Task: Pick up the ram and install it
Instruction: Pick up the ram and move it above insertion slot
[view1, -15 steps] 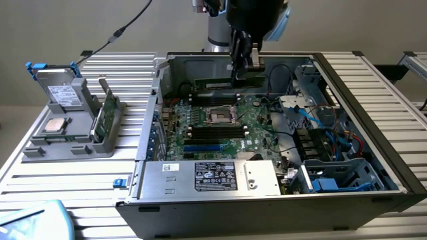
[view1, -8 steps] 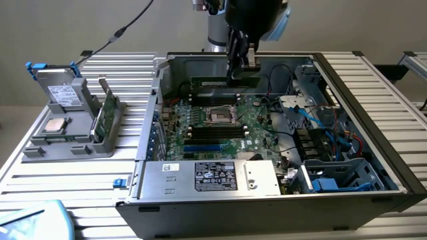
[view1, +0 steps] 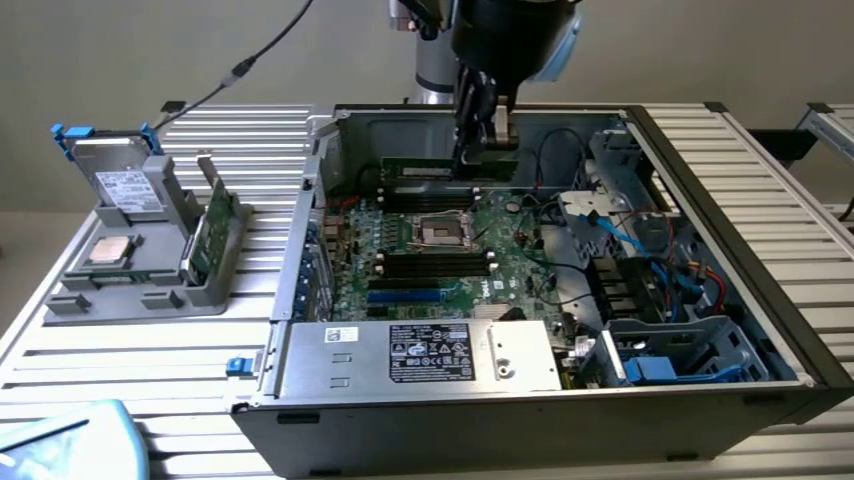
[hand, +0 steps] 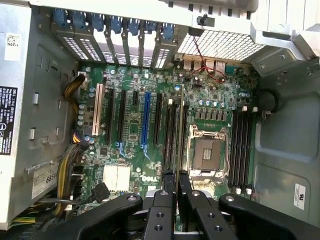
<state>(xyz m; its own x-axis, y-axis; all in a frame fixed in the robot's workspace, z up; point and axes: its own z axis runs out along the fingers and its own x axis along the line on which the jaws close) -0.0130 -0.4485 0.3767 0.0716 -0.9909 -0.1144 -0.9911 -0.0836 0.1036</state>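
Observation:
The ram (view1: 420, 168) is a long green stick held level and lengthwise, well above the motherboard (view1: 501, 275) inside the open computer case (view1: 790, 330). My gripper (view1: 483, 150) reaches down from above and is shut on the ram near its middle. In the wrist view the black fingertips (hand: 169, 180) sit close together with the ram (hand: 179, 130) edge-on between them. There the ram runs in line with the black memory slots (hand: 170, 135) beside the processor socket (hand: 206, 152). More memory slots (hand: 241, 145) lie on the socket's other side.
A silver power supply (view1: 427, 355) fills the case's near side, and drive cages with blue cables (view1: 667, 255) stand at the exterior view's right. Outside the case, a grey holder (view1: 134, 290) carries a boxy drive (view1: 123, 185), a square silver chip (view1: 107, 252) and an upright green board (view1: 207, 235).

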